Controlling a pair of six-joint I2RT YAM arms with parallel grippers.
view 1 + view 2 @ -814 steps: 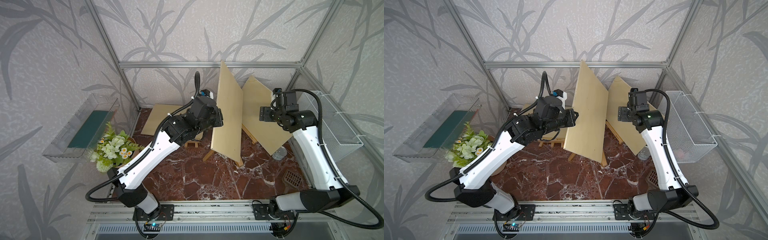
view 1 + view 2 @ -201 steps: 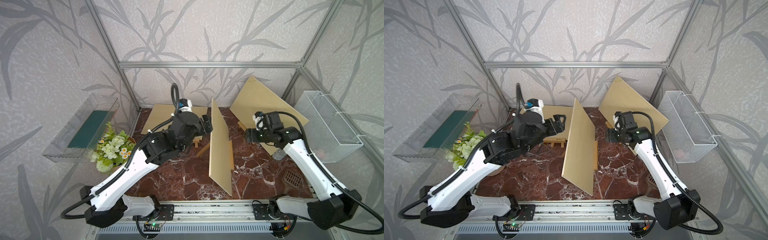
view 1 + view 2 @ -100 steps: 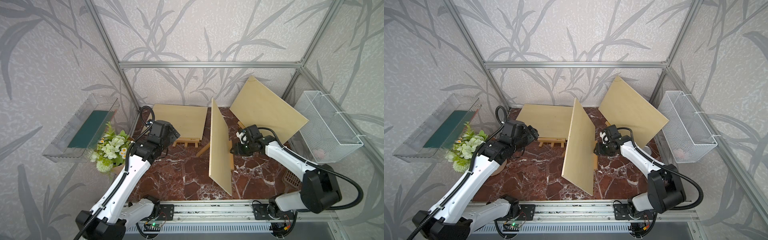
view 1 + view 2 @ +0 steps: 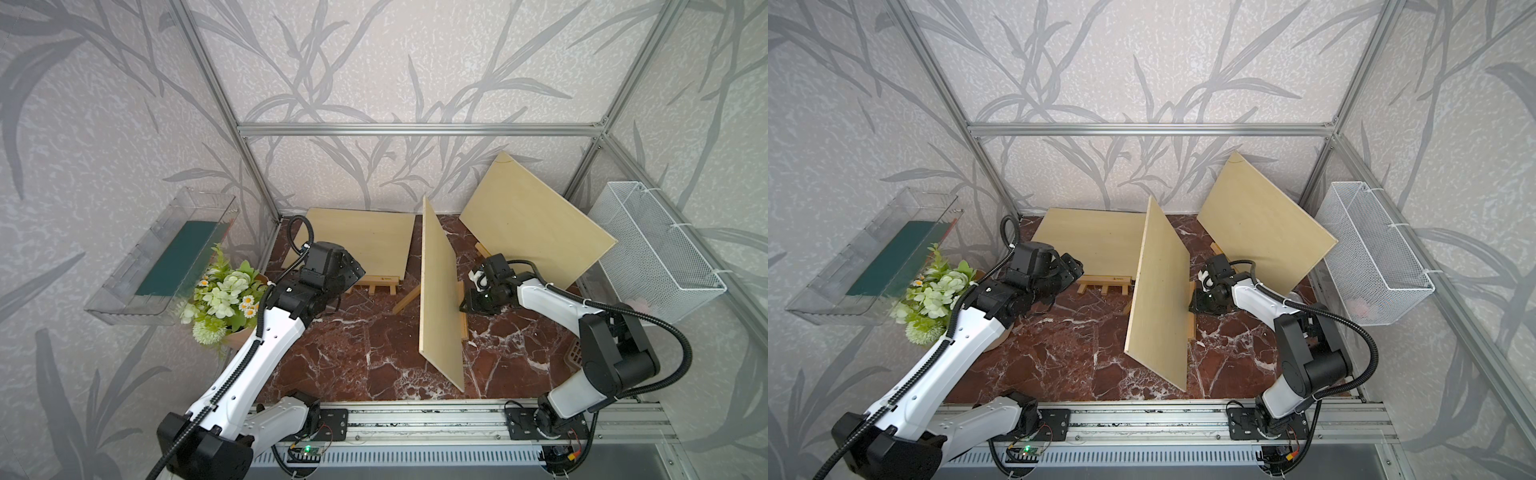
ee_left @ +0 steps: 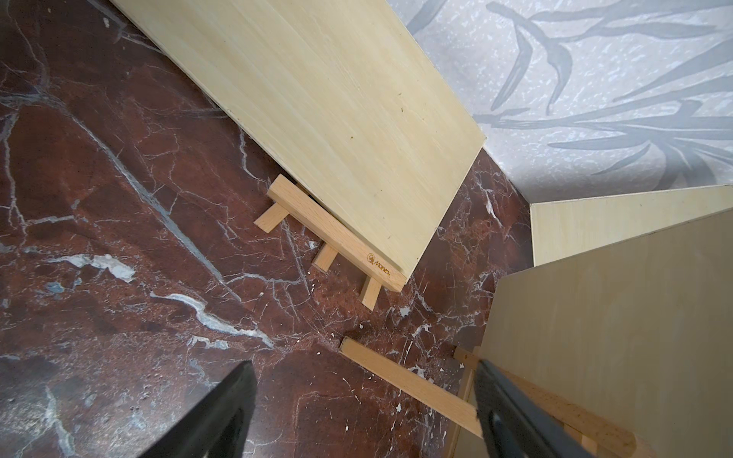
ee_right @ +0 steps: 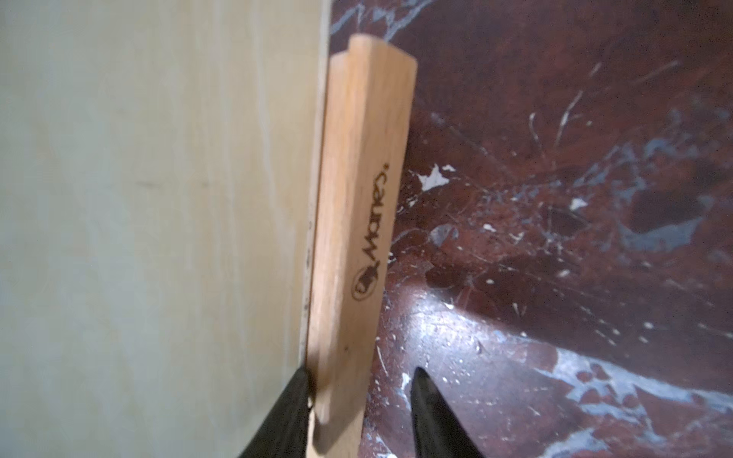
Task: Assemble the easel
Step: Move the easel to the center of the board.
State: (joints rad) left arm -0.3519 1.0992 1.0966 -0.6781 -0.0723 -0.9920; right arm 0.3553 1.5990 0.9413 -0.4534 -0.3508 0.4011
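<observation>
The middle easel's pale board stands upright on the floor, turned edge-on. Its wooden ledge runs along the board's foot. My right gripper straddles that ledge: one finger lies in the seam between board and ledge, the other stands a little clear of the wood. The easel's rear leg slants out over the floor on the left. My left gripper hangs open and holds nothing, left of that leg.
Two more boards on easels stand at the back: one at the left, one at the right. A flower pot and a clear tray are at the left. A wire basket hangs on the right.
My left arm has drawn back to the left, away from the middle board. My right gripper has dropped to the ledge at the board's foot, and its jaws have narrowed round it.
</observation>
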